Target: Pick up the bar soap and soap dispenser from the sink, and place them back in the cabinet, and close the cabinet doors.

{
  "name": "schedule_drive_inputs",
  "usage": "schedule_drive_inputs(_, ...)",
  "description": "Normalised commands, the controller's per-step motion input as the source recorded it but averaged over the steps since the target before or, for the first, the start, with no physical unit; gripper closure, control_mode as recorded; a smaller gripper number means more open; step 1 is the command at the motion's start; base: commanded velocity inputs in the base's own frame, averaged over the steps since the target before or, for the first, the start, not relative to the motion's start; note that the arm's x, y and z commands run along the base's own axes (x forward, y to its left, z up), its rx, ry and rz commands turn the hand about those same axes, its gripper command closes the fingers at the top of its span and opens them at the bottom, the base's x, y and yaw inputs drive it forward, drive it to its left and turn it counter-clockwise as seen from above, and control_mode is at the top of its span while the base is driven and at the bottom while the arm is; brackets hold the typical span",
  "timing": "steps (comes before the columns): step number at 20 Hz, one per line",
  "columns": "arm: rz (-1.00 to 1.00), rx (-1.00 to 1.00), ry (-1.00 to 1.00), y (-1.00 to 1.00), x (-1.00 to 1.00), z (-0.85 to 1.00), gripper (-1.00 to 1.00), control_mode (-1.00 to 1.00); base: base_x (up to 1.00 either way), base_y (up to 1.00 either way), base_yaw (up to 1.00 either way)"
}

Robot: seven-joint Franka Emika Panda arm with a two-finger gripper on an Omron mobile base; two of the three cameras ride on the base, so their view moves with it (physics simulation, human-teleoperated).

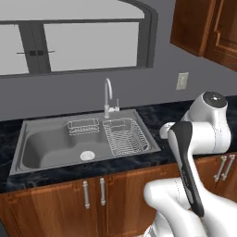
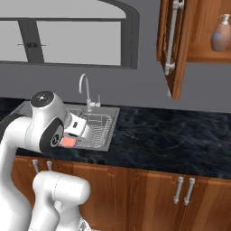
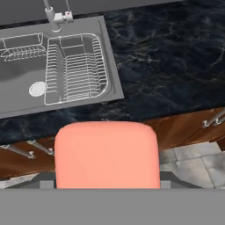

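Note:
My gripper (image 3: pixel 107 179) is shut on the bar soap (image 3: pixel 107 149), a salmon-orange block with rounded corners that covers the lower middle of the hand view. In the right base view the bar soap (image 2: pixel 68 141) hangs at the counter's front edge, in front of the sink (image 2: pixel 104 139). The grey sink (image 1: pixel 46 143) holds no soap. On the inner shelf of the cabinet (image 2: pixel 198 56) at upper right stands the brown soap dispenser (image 2: pixel 221 37). One of the cabinet doors (image 2: pixel 177 49) stands open, its silver bar handle (image 2: pixel 172 36) facing me.
A wire dish rack (image 1: pixel 125 136) fills the sink's right half, with the curved faucet (image 1: pixel 108 97) behind it. Dark marble counter (image 2: pixel 171 140) stretches right beneath the cabinet. Lower cupboards with small silver handles (image 2: pixel 185 189) run below. A wall outlet (image 1: pixel 182 80) sits right of the window.

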Motion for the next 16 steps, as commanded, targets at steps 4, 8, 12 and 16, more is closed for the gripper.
schedule_drive_inputs(4,0.00,0.00,0.00,0.00,0.00,0.00,1.00,1.00,-0.45,-0.49,0.00)
schedule_drive_inputs(8,0.00,0.00,0.00,0.00,0.00,0.00,1.00,1.00,-0.54,-0.42,0.00)
schedule_drive_inputs(12,0.00,0.00,0.00,0.00,0.00,0.00,1.00,1.00,-0.57,-0.38,0.00)
schedule_drive_inputs(16,0.00,0.00,0.00,0.00,0.00,0.00,1.00,1.00,-0.54,-0.39,0.00)
